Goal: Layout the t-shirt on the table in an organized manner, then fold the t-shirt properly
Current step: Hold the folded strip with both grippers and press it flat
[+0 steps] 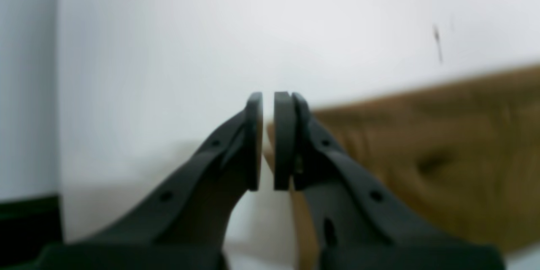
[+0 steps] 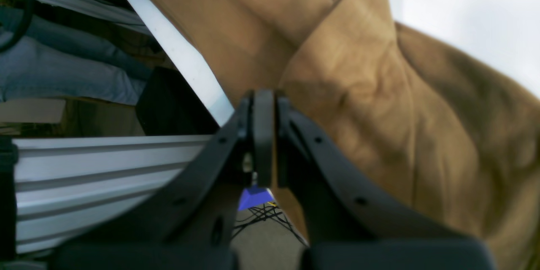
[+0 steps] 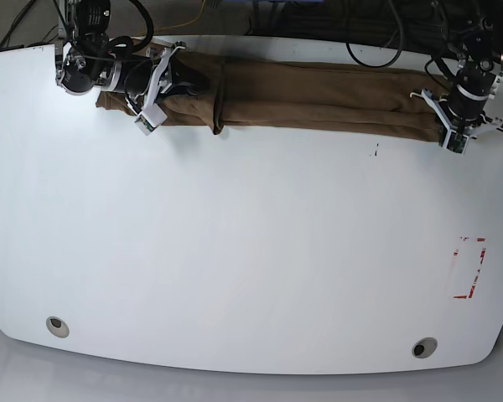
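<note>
White glossy table [image 3: 235, 251], t-shirt [image 3: 318, 105] bunched in a long strip along the far edge, not gripped at either end. Right gripper [image 3: 148, 109] at strip's left end, jaws shut above the cloth. Left gripper [image 3: 454, 126] at right end, reaching down, jaws shut on nothing.

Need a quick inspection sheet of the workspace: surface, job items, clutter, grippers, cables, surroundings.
Surface: white table, two round grey holes, a red dashed mark near one side.
Job's things: t-shirt stretched in a long bunched strip along the far edge.
Clutter: nothing seen.
Grippers: left gripper shut and empty above the t-shirt's end; right gripper shut and empty above the t-shirt at the other end.
Cables: black cables behind the far edge.
Surroundings: aluminium frame rail beside the table.
</note>
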